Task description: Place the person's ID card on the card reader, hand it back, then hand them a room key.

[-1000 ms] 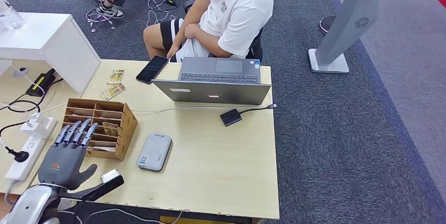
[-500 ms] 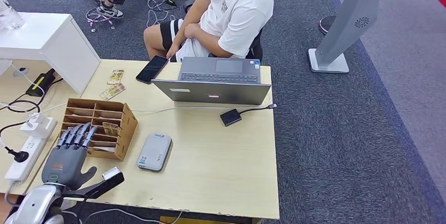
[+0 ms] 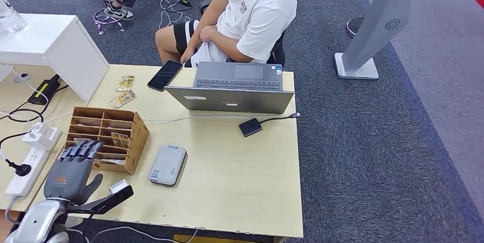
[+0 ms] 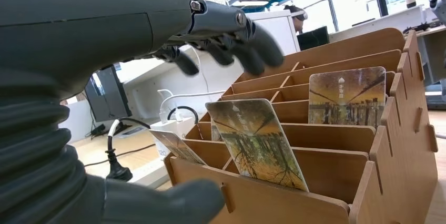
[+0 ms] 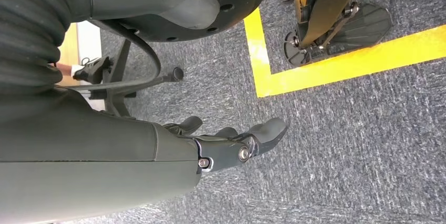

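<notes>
The left hand [image 3: 69,170] is seen hovering at the near edge of the wooden card rack [image 3: 107,138], fingers [image 4: 247,42] apart and slightly curled over the slots, thumb [image 4: 158,203] low at the front wall; nothing is held. In the left wrist view, room key cards [image 4: 257,142] are seen standing in the rack's compartments, one just ahead of the thumb, another [image 4: 346,96] further back, none touched yet. The card reader [image 3: 168,164] lies flat on the desk [image 3: 240,180] just beside the rack, w/ no card seen on top. No ID card can be made out in either hand; small cards [image 3: 122,91] lie at the far desk corner near a phone [image 3: 165,75], but whether one is the ID cannot be told. The right hand [image 5: 231,142] hangs over the carpet, fingers loosely curled, empty. The person [image 3: 245,15] sits behind the laptop [image 3: 234,89], hands in lap. Judged: ID read and return prob. done, or at least not in progress; the key-fetch step is under way, w/ pick-up and handover left.
</notes>
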You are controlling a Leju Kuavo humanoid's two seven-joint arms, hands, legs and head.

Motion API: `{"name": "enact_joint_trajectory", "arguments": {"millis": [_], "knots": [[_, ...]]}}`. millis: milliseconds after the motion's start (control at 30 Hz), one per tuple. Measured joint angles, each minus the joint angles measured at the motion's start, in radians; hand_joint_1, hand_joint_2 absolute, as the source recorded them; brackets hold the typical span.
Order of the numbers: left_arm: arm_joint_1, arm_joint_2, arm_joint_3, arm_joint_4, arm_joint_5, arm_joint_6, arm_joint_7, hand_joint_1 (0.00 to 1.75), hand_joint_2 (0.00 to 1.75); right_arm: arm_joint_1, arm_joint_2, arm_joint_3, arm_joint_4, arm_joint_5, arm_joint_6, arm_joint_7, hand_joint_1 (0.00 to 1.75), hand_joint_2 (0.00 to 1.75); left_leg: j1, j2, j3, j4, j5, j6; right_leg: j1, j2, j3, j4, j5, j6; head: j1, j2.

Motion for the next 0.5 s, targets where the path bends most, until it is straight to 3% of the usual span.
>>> {"name": "enact_joint_trajectory", "arguments": {"millis": [500], "knots": [[-0.002, 0.001, 0.017, 0.006, 0.015, -0.009, -0.021, 1.75, 1.75, 0.000, -0.001, -0.009, 0.000, -0.007, 0.020, -0.015, 0.00, 1.75, 0.000, 0.000, 0.000, 0.000, 0.000, 0.000, 0.000, 0.000, 0.000, 0.000, 0.000, 0.000, 0.000, 0.000]]}}
